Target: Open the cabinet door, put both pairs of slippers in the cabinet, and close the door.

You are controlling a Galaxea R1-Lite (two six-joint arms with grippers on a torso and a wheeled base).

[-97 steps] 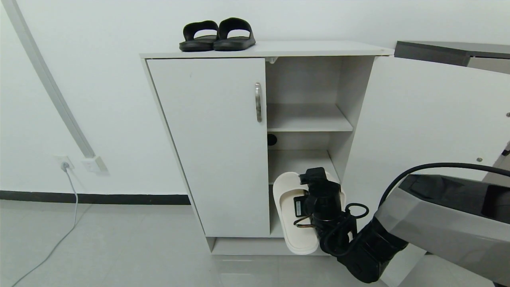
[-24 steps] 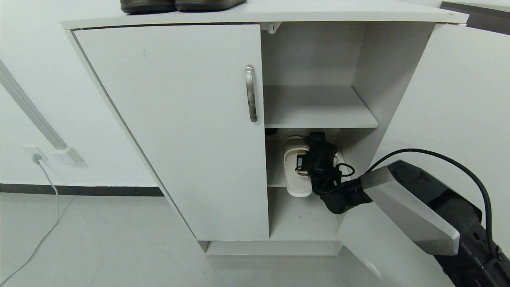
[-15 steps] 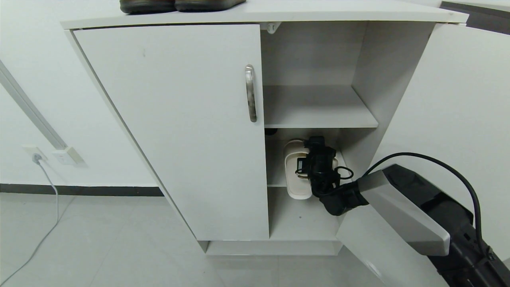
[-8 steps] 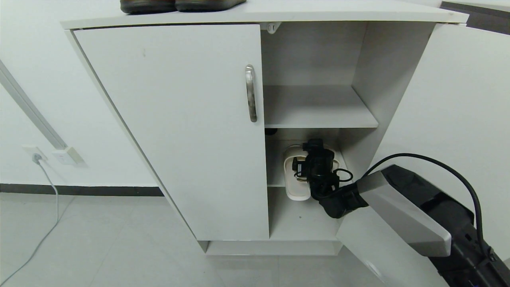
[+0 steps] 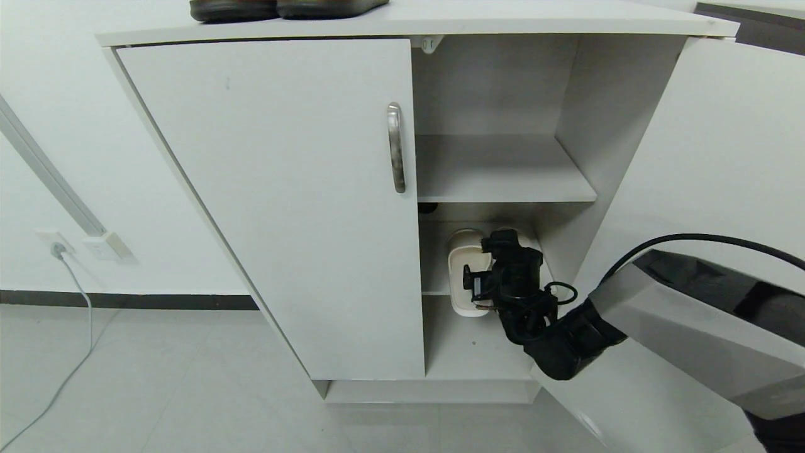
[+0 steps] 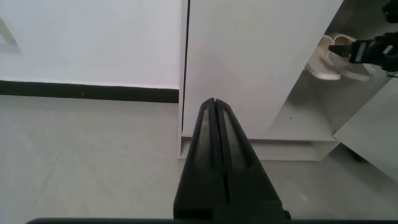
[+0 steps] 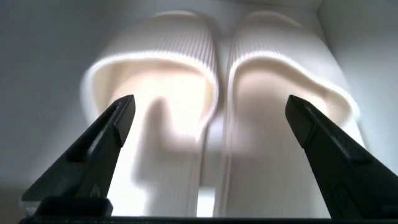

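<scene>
Your right gripper [image 7: 217, 155] has its jaws spread wide, gripping nothing. The black fingers [image 7: 102, 158] stand apart on either side of the white slippers [image 7: 217, 106]. From the wrist camera the pair sits just ahead of the fingertips, side by side and touching, with ribbed cream straps; whether the fingers touch it, cannot tell.

In the head view the right gripper [image 5: 503, 264] is at the mouth of the middle compartment. The white slippers [image 5: 466, 277] lie flat on the middle shelf [image 5: 434, 270], and the heel end pokes out past the shelf's front edge. The right arm [image 5: 692, 340] comes up from the lower right, across the front of the open right door [image 5: 723, 157], with its black wrist angled into the opening.

Your left gripper [image 6: 214, 127] is clenched, fingers pressed together and holding nothing. It sits low over the floor [image 6: 74, 155] and points at the foot of the closed left door [image 6: 249, 56].

The cabinet [image 5: 619, 113] is white, with the left door [image 5: 270, 201] shut and a metal handle [image 5: 395, 148] on it. The upper shelf [image 5: 497, 170] is above the slippers and the bottom compartment [image 5: 471, 346] below them. The black slippers [image 5: 283, 7] are on the cabinet's top, well apart from both grippers. A wall socket [image 5: 56, 248] with a cable [image 5: 82, 314] is to the left.
</scene>
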